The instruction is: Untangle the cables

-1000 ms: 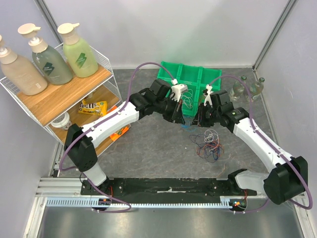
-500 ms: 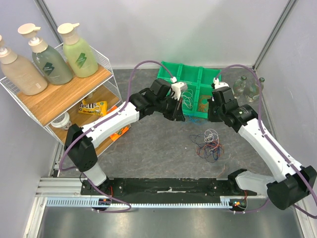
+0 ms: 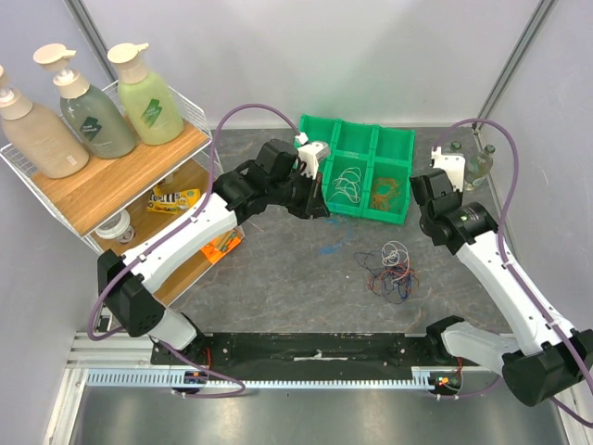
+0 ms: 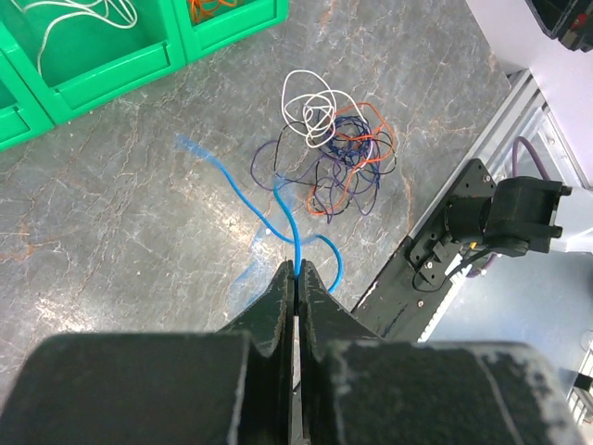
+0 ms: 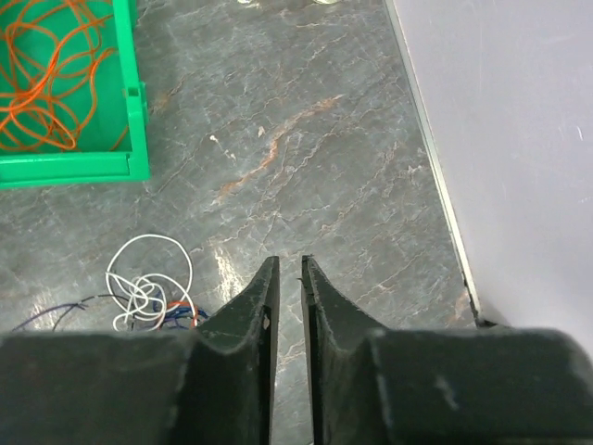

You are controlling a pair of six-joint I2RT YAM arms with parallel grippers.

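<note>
Bright, even overhead light, soft faint shadows; a pale sheen on the table [image 5: 306, 139] (wrist-view foregrounds slightly soft).

The tray [image 3: 394, 136] sits far and central on the counter [image 3: 287, 269], with cables [image 3: 347, 185] in its compartments. The tangle [image 3: 391, 271] lies nearer, right of centre; a shelf rack [image 3: 120, 185] bearing pump bottles [image 3: 88, 111] stands left.

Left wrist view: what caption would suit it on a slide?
Left tool shut on a blue cable, with the tangled cables lying just beyond.
</note>
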